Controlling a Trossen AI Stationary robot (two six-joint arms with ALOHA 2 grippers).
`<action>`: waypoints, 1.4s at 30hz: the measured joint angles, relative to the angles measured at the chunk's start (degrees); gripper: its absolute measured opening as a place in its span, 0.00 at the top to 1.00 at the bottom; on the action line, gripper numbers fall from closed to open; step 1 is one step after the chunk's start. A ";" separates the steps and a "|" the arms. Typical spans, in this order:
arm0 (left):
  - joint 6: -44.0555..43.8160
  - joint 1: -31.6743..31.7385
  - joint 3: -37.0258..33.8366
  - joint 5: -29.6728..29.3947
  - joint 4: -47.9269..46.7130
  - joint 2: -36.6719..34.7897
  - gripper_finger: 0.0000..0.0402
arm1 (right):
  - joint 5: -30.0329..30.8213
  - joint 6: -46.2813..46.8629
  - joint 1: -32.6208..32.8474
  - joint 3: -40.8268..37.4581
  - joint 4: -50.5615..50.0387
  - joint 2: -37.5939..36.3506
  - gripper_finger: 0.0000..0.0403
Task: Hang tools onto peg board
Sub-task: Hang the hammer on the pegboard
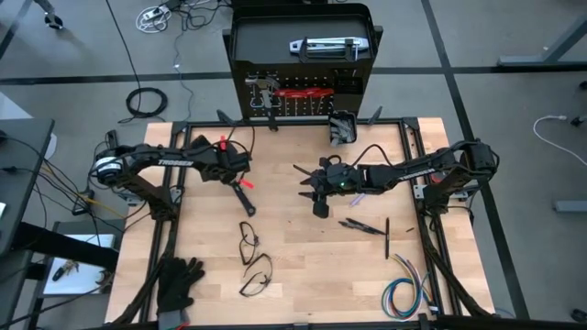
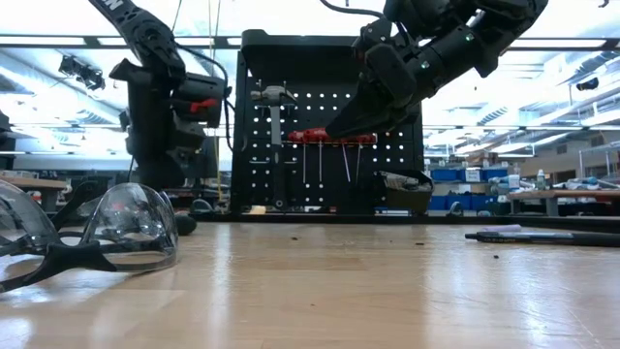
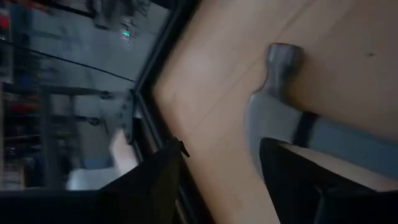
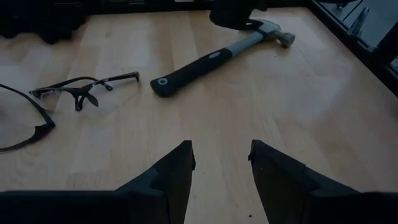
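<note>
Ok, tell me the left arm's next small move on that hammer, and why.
Probably move the left gripper over the hammer's handle and lower it. The hammer lies flat on the table, the open fingers are above it with its neck off to one side, and nothing is gripped yet. The right gripper hangs open and empty over mid-table.

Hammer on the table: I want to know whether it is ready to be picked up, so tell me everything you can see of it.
The black-handled steel hammer lies flat on the light wooden table. It has a grey metal head, a grey neck and a black grip with a rounded butt end. The left end effector is at its head end with fingers apart, the head lying mostly beyond one finger's tip and the neck off to one side. It is not yet touching the hammer. Nothing else touches it.
</note>
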 joint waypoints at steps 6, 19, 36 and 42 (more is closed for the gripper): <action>-6.70 1.20 4.91 18.97 -1.11 -0.04 0.47 | 0.00 -0.06 0.00 0.00 0.00 0.00 0.58; -21.74 3.82 -0.89 35.11 9.43 -0.26 0.47 | -0.11 -2.02 2.47 0.02 0.10 0.00 0.58; -2.13 8.66 -6.91 36.05 19.76 -0.20 0.53 | -0.15 -7.08 3.06 0.04 -1.44 0.00 0.58; 12.77 5.70 -7.00 35.45 18.96 -0.15 0.77 | -0.15 -7.45 3.06 0.04 -2.01 -0.01 0.58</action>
